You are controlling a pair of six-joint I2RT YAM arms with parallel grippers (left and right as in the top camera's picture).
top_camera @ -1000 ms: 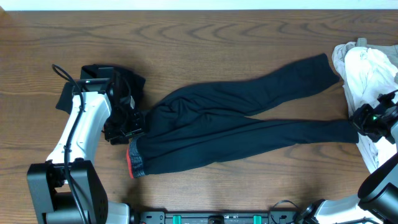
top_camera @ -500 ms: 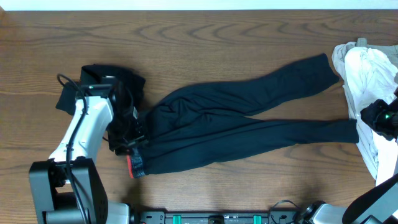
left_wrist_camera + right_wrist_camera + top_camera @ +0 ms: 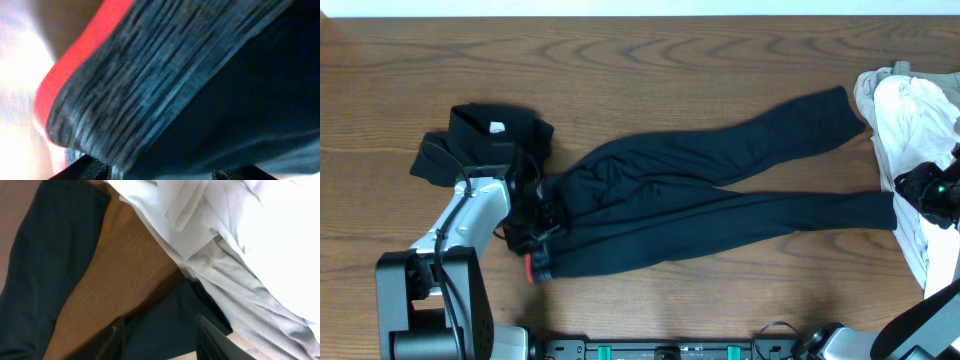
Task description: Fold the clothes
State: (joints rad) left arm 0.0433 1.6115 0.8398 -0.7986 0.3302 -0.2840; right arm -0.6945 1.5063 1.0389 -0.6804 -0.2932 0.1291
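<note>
Your right hand (image 3: 162,340) is apart over the trousers (image 3: 720,205) cuff. Left hand (image 3: 540,222) at waistband (image 3: 140,85), can't tell. A shallow grab could slip and bunch the leg.

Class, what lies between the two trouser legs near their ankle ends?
Only bare wooden table, between the legs of the trousers; overhead and right wrist views show it.

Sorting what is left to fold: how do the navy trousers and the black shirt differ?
The trousers lie spread long across the table, legs apart; the black shirt sits bunched in a compact heap. The trousers show an orange-red and grey waistband; the black shirt shows a small white label. Both are dark and rest on the wood.
</note>
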